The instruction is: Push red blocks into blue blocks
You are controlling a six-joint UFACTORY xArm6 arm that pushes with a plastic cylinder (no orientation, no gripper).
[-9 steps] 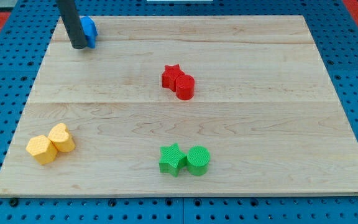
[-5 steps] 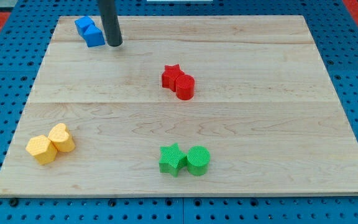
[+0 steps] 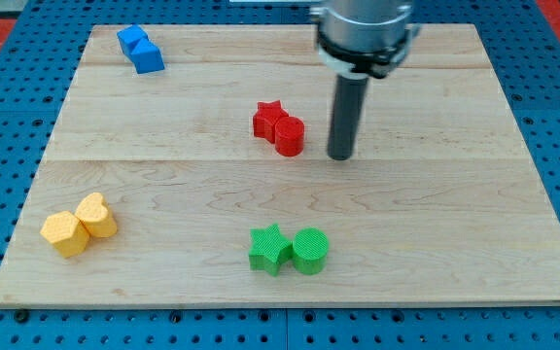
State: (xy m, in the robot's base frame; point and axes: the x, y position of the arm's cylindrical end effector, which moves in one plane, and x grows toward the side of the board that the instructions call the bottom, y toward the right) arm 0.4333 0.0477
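A red star block [image 3: 267, 118] and a red cylinder [image 3: 290, 135] sit touching each other near the middle of the wooden board [image 3: 436, 204]. Two blue blocks [image 3: 140, 49] sit touching at the view's top left corner of the board. My tip [image 3: 340, 156] stands on the board just to the view's right of the red cylinder, a small gap apart from it. The rod rises to the arm's end at the view's top.
A green star [image 3: 270, 249] and a green cylinder [image 3: 310, 250] sit together at the view's bottom centre. Two yellow blocks [image 3: 79, 224] sit together at the view's bottom left. A blue pegboard surrounds the board.
My tip has moved from beside the blue blocks at the view's top left to the view's right and down, ending beside the red cylinder. No block has moved in the last half second.
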